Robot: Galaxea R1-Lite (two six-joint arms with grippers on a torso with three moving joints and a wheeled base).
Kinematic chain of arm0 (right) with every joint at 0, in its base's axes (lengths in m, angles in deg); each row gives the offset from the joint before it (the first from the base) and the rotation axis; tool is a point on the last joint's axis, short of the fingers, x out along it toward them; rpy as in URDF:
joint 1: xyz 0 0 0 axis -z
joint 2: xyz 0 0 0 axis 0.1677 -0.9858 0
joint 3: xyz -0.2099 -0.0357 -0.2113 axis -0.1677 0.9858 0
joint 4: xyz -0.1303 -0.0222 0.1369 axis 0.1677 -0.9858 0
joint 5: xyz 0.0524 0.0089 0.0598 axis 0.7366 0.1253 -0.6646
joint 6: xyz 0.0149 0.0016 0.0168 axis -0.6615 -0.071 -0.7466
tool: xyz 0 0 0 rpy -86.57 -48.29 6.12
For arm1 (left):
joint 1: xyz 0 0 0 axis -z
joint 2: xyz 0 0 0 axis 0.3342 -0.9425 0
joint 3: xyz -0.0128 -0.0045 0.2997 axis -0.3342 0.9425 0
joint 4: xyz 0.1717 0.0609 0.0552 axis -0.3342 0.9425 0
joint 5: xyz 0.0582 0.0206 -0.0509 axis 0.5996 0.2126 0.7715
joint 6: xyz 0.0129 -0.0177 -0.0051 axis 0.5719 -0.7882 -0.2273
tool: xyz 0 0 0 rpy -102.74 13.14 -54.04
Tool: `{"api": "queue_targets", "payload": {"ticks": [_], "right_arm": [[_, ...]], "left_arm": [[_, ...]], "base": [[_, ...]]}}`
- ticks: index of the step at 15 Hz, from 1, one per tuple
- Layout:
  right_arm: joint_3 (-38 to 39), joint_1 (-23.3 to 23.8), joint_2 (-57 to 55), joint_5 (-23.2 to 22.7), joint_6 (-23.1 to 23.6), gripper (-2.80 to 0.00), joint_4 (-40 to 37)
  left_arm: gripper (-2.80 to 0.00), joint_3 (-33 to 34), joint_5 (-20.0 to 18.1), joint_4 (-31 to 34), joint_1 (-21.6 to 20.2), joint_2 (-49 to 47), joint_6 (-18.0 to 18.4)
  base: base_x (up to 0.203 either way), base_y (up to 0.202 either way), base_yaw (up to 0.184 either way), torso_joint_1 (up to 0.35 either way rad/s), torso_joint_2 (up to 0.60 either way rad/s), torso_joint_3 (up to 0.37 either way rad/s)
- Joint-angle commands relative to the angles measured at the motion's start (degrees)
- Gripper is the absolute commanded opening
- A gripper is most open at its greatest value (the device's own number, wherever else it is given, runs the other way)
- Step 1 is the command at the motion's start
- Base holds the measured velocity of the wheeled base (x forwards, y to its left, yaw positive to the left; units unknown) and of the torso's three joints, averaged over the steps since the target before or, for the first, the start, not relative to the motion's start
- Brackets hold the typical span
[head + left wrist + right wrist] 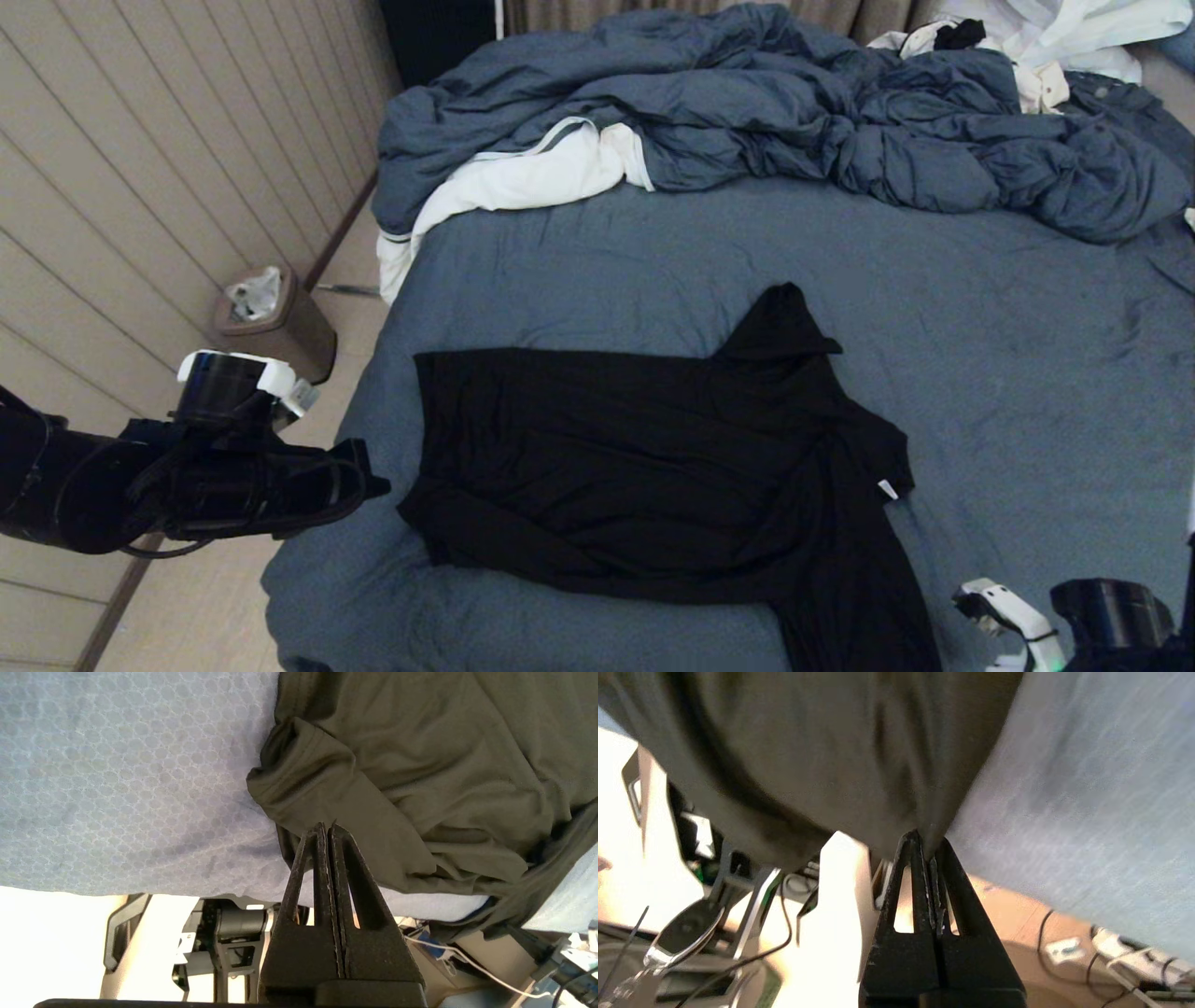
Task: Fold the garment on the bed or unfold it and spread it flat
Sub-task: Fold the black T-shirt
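The garment (653,467), a black T-shirt, lies crumpled and partly folded on the bed (980,327), plain side up, with a small white tag (888,489) showing. One end hangs over the bed's near edge at lower right. My left gripper (378,485) is shut and holds nothing, hovering just left of the shirt's left corner (299,779). In the left wrist view its tips (327,828) meet in front of that fold. My right gripper (928,847) is shut on an edge of the hanging garment (831,742), and its wrist (1111,611) shows at the lower right corner.
A rumpled blue duvet (794,103) with white lining fills the far side of the bed. A white clothes pile (1055,37) sits at the back right. A brown waste bin (271,317) stands on the floor by the panelled wall, left of the bed.
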Motion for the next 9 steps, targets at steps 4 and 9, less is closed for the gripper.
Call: {"api": "queue_targets", "payload": {"ticks": [4, 9], "right_arm": [[0.01, 1.31, -1.12, -5.99, 1.33, -2.80, 6.03], [0.09, -0.64, 3.15, -13.77, 1.02, -2.80, 9.30]], "left_arm": [[-2.80, -0.02, -0.11, -0.01, -0.04, -0.36, -0.12], [-2.80, -0.02, -0.20, -0.01, -0.04, -0.62, -0.12]], "base": [[0.000, 0.000, 0.000, 0.000, 0.00, 0.000], [0.000, 0.000, 0.000, 0.000, 0.00, 0.000]]}}
